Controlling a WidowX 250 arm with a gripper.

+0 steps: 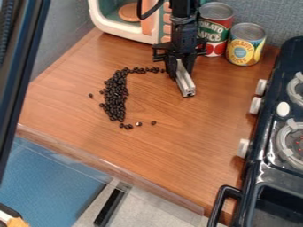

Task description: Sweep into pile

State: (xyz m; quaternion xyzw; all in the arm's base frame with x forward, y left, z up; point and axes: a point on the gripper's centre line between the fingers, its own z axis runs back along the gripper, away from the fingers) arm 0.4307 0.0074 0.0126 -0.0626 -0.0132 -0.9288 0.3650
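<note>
Far side, right of centre: the gripper (179,67) hangs down over the wooden counter (177,146).
Pincer: closed on a silver bar (186,82), gripped at its far end; the bar slants toward the near side and slightly right. Cannot tell whether its near end touches the wood.
Dark beans (115,95): left of centre on the counter, a thick band running near to far, with a thin row bending right from its far end to just beside the gripper.
Strays: one bean well to the left of the band; a few loose ones at its near end, trailing right.
Toy microwave (103,27): far left, white casing, teal interior holding a round orange-brown disc (129,12); orange buttons on its right part.
Cans: two, upright, far side, right of the gripper; one with a red and green label (216,33), the other yellow and blue (246,48), just beside it.
Stove (260,166): right side, dark, pale knobs along its left edge, grey burner grates on top, a black handle (222,201) at the near end.
</note>
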